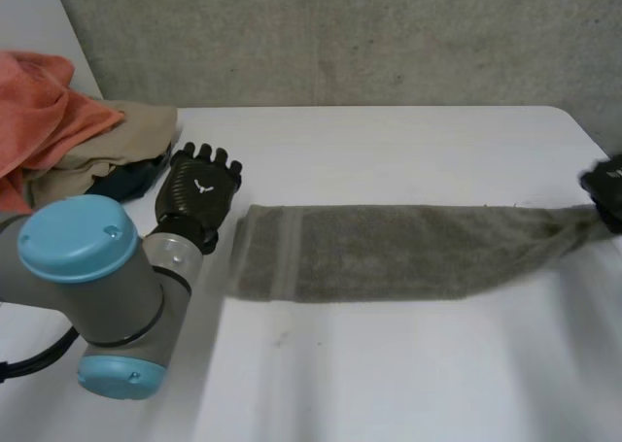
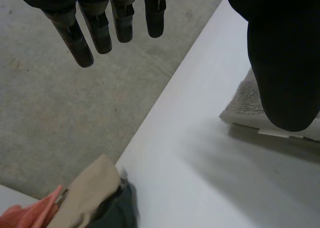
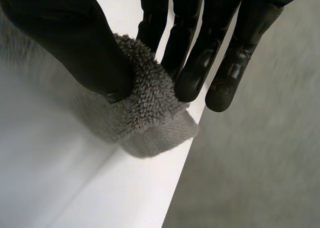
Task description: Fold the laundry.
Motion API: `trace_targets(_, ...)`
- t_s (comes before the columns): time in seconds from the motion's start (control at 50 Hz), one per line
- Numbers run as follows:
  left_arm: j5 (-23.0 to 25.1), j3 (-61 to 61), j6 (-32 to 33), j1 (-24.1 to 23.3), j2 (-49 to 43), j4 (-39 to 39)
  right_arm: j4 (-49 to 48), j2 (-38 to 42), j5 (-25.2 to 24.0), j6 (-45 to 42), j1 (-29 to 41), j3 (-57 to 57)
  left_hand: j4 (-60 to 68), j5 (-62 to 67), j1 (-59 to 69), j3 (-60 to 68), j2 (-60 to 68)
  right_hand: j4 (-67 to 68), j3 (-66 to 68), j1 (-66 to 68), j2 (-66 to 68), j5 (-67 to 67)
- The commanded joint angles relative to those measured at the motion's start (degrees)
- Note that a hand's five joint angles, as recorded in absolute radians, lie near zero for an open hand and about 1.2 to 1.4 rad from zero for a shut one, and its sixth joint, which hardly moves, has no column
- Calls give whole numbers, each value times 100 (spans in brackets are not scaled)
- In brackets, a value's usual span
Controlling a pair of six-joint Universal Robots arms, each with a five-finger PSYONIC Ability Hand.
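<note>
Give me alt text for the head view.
The right hand grips one end of a long grey towel stretched across the white table; the open left hand is beside the other end. A pile of orange and beige laundry lies at the table's far left.

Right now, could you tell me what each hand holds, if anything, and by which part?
The right hand pinches the grey towel by one bunched end; the left hand holds nothing.
</note>
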Motion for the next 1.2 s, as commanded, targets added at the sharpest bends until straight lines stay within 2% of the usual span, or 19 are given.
trace_targets(0.02, 1, -168, -94, 355, 454, -13, -367, -165, -553, 226, 1805, -330, -149, -268, -125, -176, -149, 1197, 1241, 2438, 1304, 1429)
trace_targets(0.1, -8, -176, -313, 610, 701, -13, -551, -104, -1221, 182, 2852, -541, -149, -268, -125, -176, -149, 1197, 1241, 2438, 1304, 1429)
trace_targets(0.14, -8, -176, -437, 716, 771, -13, -675, 19, -1451, 199, 3162, -647, -149, -268, -125, -176, -149, 1197, 1241, 2438, 1304, 1429)
trace_targets(0.26, 10, -203, -903, 901, 904, -74, -1114, 896, -2285, 217, 4250, -980, -149, -268, -125, -176, -149, 1197, 1241, 2438, 1304, 1429)
trace_targets(0.34, 36, -264, -965, 892, 869, -206, -1211, 1467, -2637, 208, 4665, -1209, -149, -268, -125, -176, -149, 1197, 1241, 2438, 1304, 1429)
trace_targets(0.4, 45, -273, -982, 857, 825, -215, -1185, 1820, -2622, 173, 4798, -1393, -149, -268, -125, -176, -149, 1169, 1214, 2411, 1276, 1401)
trace_targets(0.46, 71, -273, -982, 831, 798, -215, -1159, 1865, -2368, 208, 4789, -1473, -149, -268, -125, -176, -149, -3810, -3765, -2568, -3703, -3577)
trace_targets(0.48, 97, -256, -982, 813, 755, -215, -1159, 1804, -2018, 243, 4780, -1491, -149, -268, -125, -176, -149, -5803, -5759, -4562, -5696, -5571)
trace_targets(0.54, 159, -186, -982, 726, 658, -215, -1115, 1524, -1262, 383, 4798, -1430, -149, -268, -125, -176, -149, -5803, -5759, -4562, -5696, -5571)
trace_targets(0.56, 229, -150, -982, 612, 623, -215, -1089, 1314, -815, 671, 4746, -1325, -149, -268, -125, -176, -149, -5803, -5759, -4562, -5696, -5571)
trace_targets(0.62, 343, -80, -991, 410, 587, -197, -1018, 970, -355, 1331, 4492, -1053, -149, -268, -125, -176, -149, -5803, -5759, -4562, -5696, -5571)
trace_targets(0.64, 474, -19, -1000, 261, 552, -197, -931, 769, -258, 1864, 4229, -851, -149, -268, -125, -176, -149, -5803, -5759, -4562, -5696, -5571)
trace_targets(0.74, 923, 236, -1070, -171, 236, -197, -290, 134, -371, 3072, 3577, -191, -149, -268, -125, -176, -149, -5803, -5759, -4562, -5696, -5571)
trace_targets(0.8, 968, 490, -1053, -390, -184, -232, 53, 81, -485, 3398, 3349, 160, -149, -268, -125, -176, -149, -5803, -5759, -4562, -5696, -5571)
trace_targets(0.86, 907, 640, -1053, -496, -414, -250, 116, 142, -538, 3338, 3190, 363, -128, -247, -104, -155, -128, -5192, -5148, -3950, -5085, -4960)
trace_targets(1.02, 713, 782, -1070, -628, -582, -364, -43, 415, -538, 2942, 2627, 618, -144, -264, -121, -172, -145, -2199, -2155, -957, -2092, -1967)
trace_targets(1.06, 704, 764, -1070, -619, -547, -364, -25, 450, -547, 2880, 2601, 592, -144, -264, -121, -172, -145, -237, -193, 1004, -130, -5)
trace_targets(1.08, 704, 755, -1070, -619, -529, -364, -16, 450, -495, 2863, 2592, 601, -144, -264, -121, -172, -145, 1182, 1227, 2424, 1289, 1415)
trace_targets(1.2, 704, 702, -1079, -576, -441, -373, -16, 275, -565, 2485, 2364, 943, -149, -268, -125, -176, -149, 1197, 1241, 2438, 1304, 1429)
